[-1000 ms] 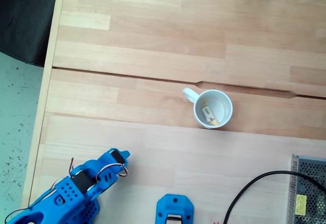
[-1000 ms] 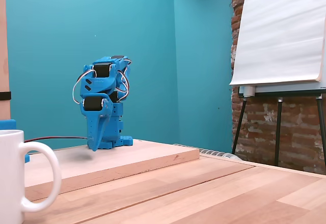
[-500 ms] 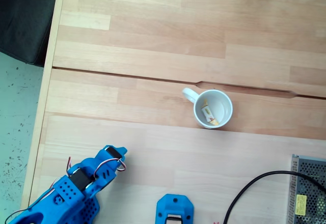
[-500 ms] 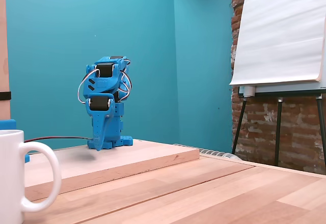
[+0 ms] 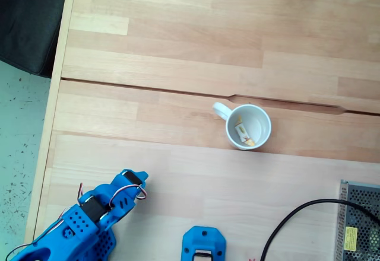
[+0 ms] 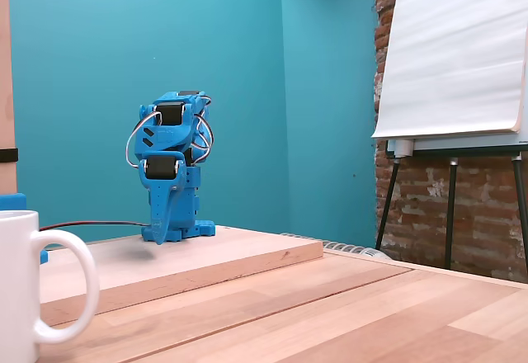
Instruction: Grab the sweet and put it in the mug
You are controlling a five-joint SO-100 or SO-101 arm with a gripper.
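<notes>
Since a second ago, only the blue plastic arm (image 5: 89,213) has folded back slightly. Its gripper is nearly shut. Inside the round, glossy white mug (image 5: 263,135), the crinkly sweet (image 5: 243,133) lies toward 7 o'clock.

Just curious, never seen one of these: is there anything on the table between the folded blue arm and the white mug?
No. In a fixed view from above, only bare wooden table lies between the blue arm and the mug, which holds the sweet.

Teal wall (image 6: 247,66), brick wall (image 6: 429,206) at rt – flipchart easel (image 6: 454,58) – speckled floor (image 5: 21,124).
</notes>
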